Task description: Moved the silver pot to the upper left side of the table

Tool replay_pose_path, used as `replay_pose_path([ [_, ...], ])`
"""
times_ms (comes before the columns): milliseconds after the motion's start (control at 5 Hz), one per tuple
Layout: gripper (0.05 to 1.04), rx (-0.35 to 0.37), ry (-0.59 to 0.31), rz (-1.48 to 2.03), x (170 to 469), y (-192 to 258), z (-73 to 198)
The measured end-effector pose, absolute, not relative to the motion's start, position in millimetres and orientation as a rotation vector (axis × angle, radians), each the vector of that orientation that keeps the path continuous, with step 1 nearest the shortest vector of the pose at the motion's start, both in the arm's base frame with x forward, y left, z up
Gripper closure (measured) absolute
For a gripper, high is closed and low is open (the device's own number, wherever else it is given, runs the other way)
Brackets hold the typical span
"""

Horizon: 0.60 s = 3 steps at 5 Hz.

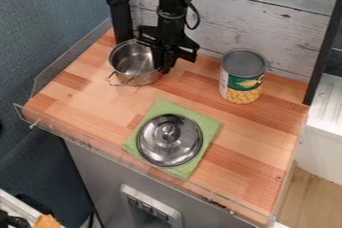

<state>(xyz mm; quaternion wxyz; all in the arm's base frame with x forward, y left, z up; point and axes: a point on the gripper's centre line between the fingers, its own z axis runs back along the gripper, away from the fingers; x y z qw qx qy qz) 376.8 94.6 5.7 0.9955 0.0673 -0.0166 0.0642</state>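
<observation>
My gripper (pixel 164 67) hangs low at the right rim of the silver pot (pixel 131 60), overlapping that side of it. The pot stands upright and without a lid near the upper left corner of the wooden table (pixel 87 89), with a wire handle toward the front left. Part of its right rim and wall is hidden behind the gripper.
A corn can (pixel 242 77) stands to the right of the gripper. A silver lid (pixel 169 140) lies on a green cloth (pixel 208 127) nearer the front. Low clear guards (pixel 67 64) border the left and front edges; a white plank wall (pixel 267 17) is behind.
</observation>
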Motion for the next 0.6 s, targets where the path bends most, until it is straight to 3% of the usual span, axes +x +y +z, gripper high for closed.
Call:
replay_pose_path([
  [400,0.285,0.077,-0.126,0.111,379,98,56],
  [600,0.079,0.051,-0.081,0.097,368,98,50],
])
